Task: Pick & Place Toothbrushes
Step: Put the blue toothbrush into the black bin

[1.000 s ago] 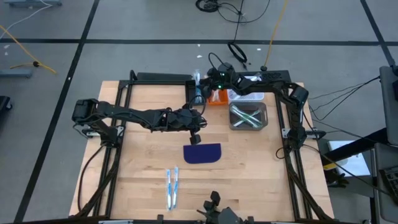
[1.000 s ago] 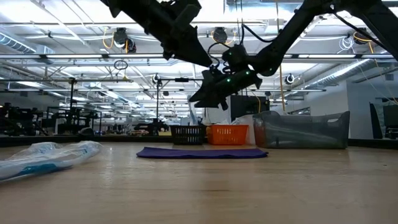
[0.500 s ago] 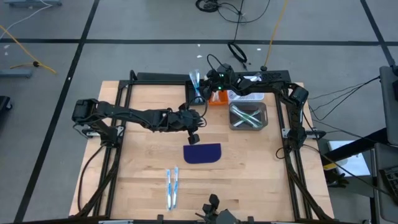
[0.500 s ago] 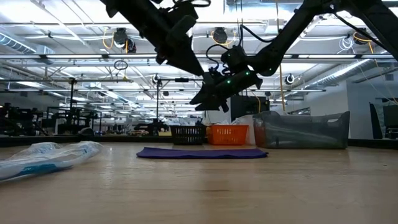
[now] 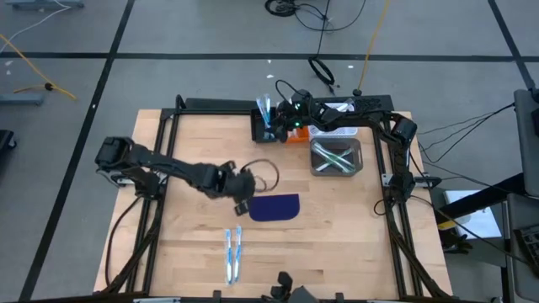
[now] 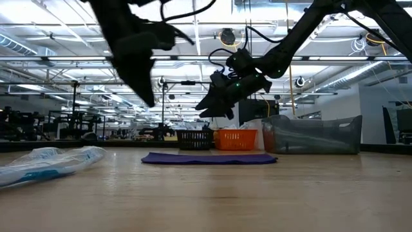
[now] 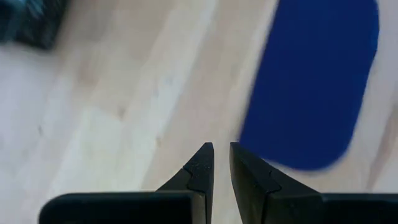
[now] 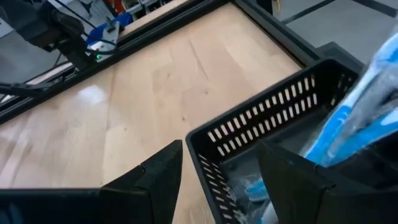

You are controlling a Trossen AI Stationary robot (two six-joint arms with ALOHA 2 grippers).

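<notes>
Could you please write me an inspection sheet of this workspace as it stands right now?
Surface: wooden table, bare across most of its middle.
Job's things: two wrapped toothbrushes lie at the near edge; more stand in the black basket and lie in the grey bin.
Clutter: dark blue mat flat at centre; orange basket beside the black one.
Grippers: left gripper hangs at the mat's left edge, jaws nearly together, holding nothing; right gripper sits over the black basket, jaws open, straddling its wall.
Cables: a loop on the left arm; loose leads on the floor behind the table.
Surroundings: grey taped floor, workshop hall beyond; no person seen.
</notes>
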